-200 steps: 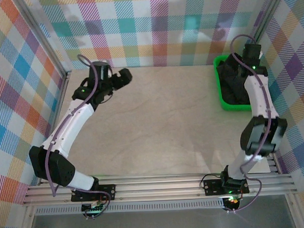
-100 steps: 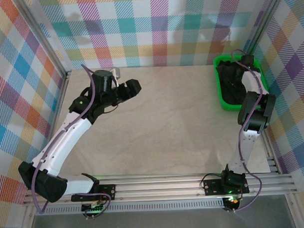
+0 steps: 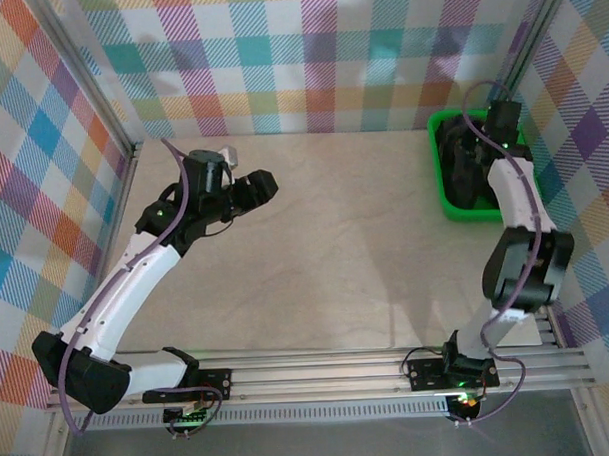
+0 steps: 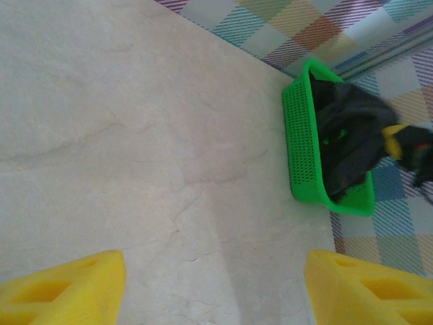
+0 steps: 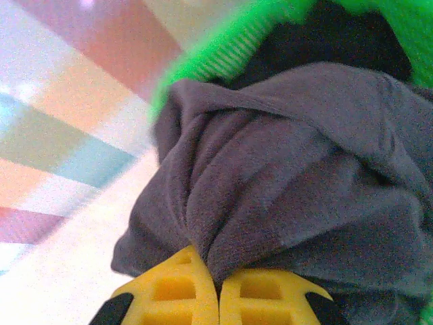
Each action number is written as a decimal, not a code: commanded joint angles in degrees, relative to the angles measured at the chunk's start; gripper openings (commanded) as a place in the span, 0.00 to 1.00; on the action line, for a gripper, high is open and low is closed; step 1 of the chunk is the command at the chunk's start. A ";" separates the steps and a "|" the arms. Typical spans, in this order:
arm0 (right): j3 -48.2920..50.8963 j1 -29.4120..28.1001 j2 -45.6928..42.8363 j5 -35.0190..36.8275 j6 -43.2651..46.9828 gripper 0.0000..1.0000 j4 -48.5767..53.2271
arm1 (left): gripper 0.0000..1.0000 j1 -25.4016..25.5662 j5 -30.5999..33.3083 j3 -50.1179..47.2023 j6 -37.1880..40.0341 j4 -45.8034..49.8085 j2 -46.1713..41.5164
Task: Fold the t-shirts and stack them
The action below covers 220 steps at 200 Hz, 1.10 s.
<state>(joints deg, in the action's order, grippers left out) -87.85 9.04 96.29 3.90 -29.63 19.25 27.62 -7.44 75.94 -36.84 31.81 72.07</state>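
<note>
Walling in t-shirts [image 5: 284, 176]: green bin [image 4: 298, 135] (perforated)

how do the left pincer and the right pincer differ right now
The left pincer stands wide open and empty; the right pincer is pinched shut on a dark t-shirt. The left pincer is above the table; the right pincer is at the green bin. Both have yellow fingers.

Bright, even light; blurred wrist close-up
</note>
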 commanded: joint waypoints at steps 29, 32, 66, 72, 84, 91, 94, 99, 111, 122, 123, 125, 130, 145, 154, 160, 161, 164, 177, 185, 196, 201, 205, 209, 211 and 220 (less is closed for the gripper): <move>-11.96 -3.15 -9.88 -5.98 -2.81 0.00 -9.97 | 0.70 0.41 2.16 -0.03 -1.14 0.18 2.51; -13.01 -3.23 -9.89 -6.62 -3.06 0.00 -10.26 | 0.70 0.41 2.25 -0.01 -1.21 0.18 2.56; -23.59 -5.24 -9.55 -10.96 -5.68 0.00 -13.70 | 0.70 0.38 3.83 0.88 -0.95 1.56 3.28; -25.40 -5.91 -9.38 -11.21 -5.61 0.00 -13.79 | 0.70 0.35 4.14 0.92 -0.93 1.95 3.12; -27.96 -7.42 -9.04 -11.84 -5.31 0.00 -13.97 | 0.70 0.34 5.58 1.05 -1.01 3.06 2.77; -29.11 -8.40 -8.78 -12.20 -5.34 0.00 -13.59 | 0.70 0.35 6.59 1.05 -1.04 3.81 2.43; -29.47 -8.87 -8.71 -12.31 -5.33 0.00 -13.18 | 0.70 0.37 7.09 1.13 -1.00 4.17 2.29; -29.86 -9.69 -8.69 -12.31 -5.28 0.00 -12.55 | 0.70 0.35 7.75 1.14 -0.99 4.81 1.98; -28.79 -12.53 -9.15 -11.84 -5.20 0.00 -11.19 | 0.70 0.42 9.51 1.39 -0.94 6.30 1.23; -26.16 -16.73 -10.32 -10.56 -3.74 0.00 -9.63 | 0.71 0.35 11.24 1.79 -0.75 7.94 0.59; -25.76 -17.15 -10.46 -10.35 -3.58 0.00 -9.51 | 0.71 0.34 11.41 1.82 -0.77 8.10 0.56; -25.06 -18.12 -10.74 -9.89 -3.31 0.00 -9.14 | 0.71 0.40 11.79 1.83 -0.77 8.36 0.47; -23.09 -20.70 -11.45 -8.57 -2.27 0.00 -8.37 | 0.71 0.42 12.57 1.96 -0.71 9.06 0.03; -14.28 -29.07 -14.12 -2.85 -1.48 0.00 -7.13 | 0.72 0.32 15.37 2.16 -0.60 11.19 -1.06; -8.55 -34.44 -15.34 0.50 -2.58 0.07 -6.88 | 0.73 0.16 16.90 2.21 -0.59 12.41 -1.66; -5.10 -37.73 -15.52 1.49 -3.42 0.24 -6.80 | 0.73 0.16 17.62 2.13 -0.55 13.25 -2.06; -4.63 -38.37 -15.47 1.48 -3.60 0.28 -6.78 | 0.73 0.11 17.72 2.12 -0.53 13.39 -2.13; -3.32 -39.82 -15.23 1.22 -3.89 0.36 -6.71 | 0.74 -0.04 18.14 2.11 -0.57 13.69 -2.25; -0.85 -46.03 -12.45 -0.68 -4.46 0.63 -3.52 | 0.75 -0.45 19.12 2.08 -0.69 15.57 -2.72; -0.71 -48.86 -10.39 -1.44 -4.83 0.65 -0.86 | 0.75 -0.85 19.56 2.18 -1.01 17.11 -2.71; 1.74 -50.57 -9.37 -1.73 -6.40 0.66 -0.61 | 0.75 -1.28 19.59 2.00 -1.21 18.79 -2.66; 3.60 -50.54 -9.71 -1.49 -7.71 0.66 -1.26 | 0.75 -1.41 19.37 1.81 -1.35 19.36 -2.68; 5.18 -50.41 -10.28 -0.78 -8.32 0.66 -2.04 | 0.75 -1.63 19.04 1.53 -1.42 19.69 -2.64; 6.68 -50.26 -10.96 0.17 -8.33 0.66 -2.84 | 0.75 -1.69 18.72 1.25 -1.52 20.04 -2.57; 7.38 -50.15 -11.28 0.59 -8.12 0.66 -3.21 | 0.75 -1.82 18.55 1.16 -1.60 20.22 -2.58; 9.84 -49.27 -12.54 2.70 -7.39 0.67 -3.50 | 0.74 -1.86 17.60 0.28 -1.92 20.65 -2.54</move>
<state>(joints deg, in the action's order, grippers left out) -82.54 -42.30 88.07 1.63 -35.42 16.95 26.70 9.98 76.79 -38.00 47.70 69.97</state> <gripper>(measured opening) 0.663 0.745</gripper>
